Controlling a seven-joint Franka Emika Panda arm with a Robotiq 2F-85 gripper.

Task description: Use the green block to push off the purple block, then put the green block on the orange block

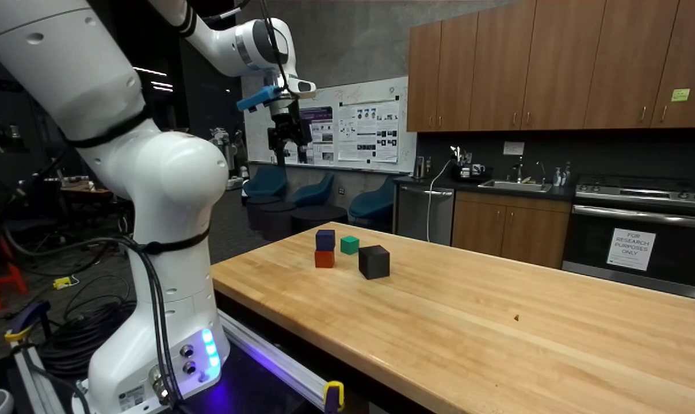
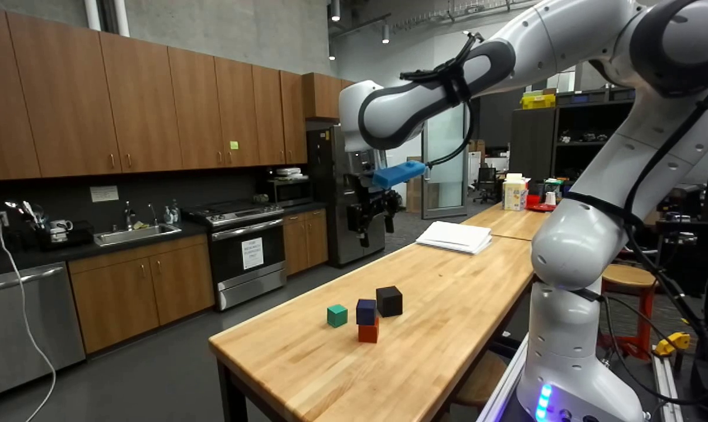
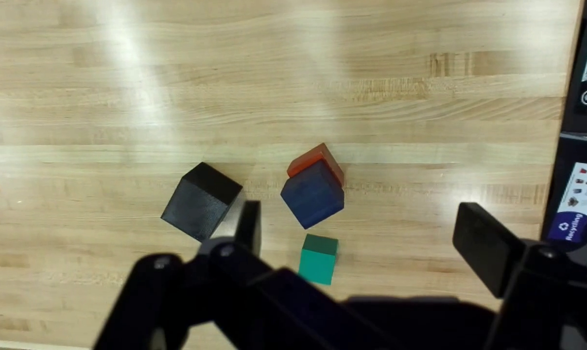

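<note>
Two high at mid-frame in your wrist view: purple block (image 3: pixel 313 194) on orange block (image 3: pixel 314 156), with the green block (image 3: pixel 318 261) just lower in frame, on the desk (image 3: pixel 395 126)! Your tool (image 3: pixel 365 236) hangs above, jaws spread wide.

A black cube (image 1: pixel 374 262) sits on a wooden table (image 1: pixel 468 333), with a white stack (image 2: pixel 455 236) lying farther along it in an exterior view. Wood cabinets (image 1: pixel 554 63) hang above a sink (image 1: pixel 497 185) and an oven (image 1: pixel 586 244) bearing a sign (image 1: pixel 630 249) reading "For Research Purposes Only." Blue chairs (image 1: pixel 375 201) stand below a whiteboard (image 1: pixel 331 98), and a label (image 3: pixel 579 201) in the wrist view reads "Recycling."
</note>
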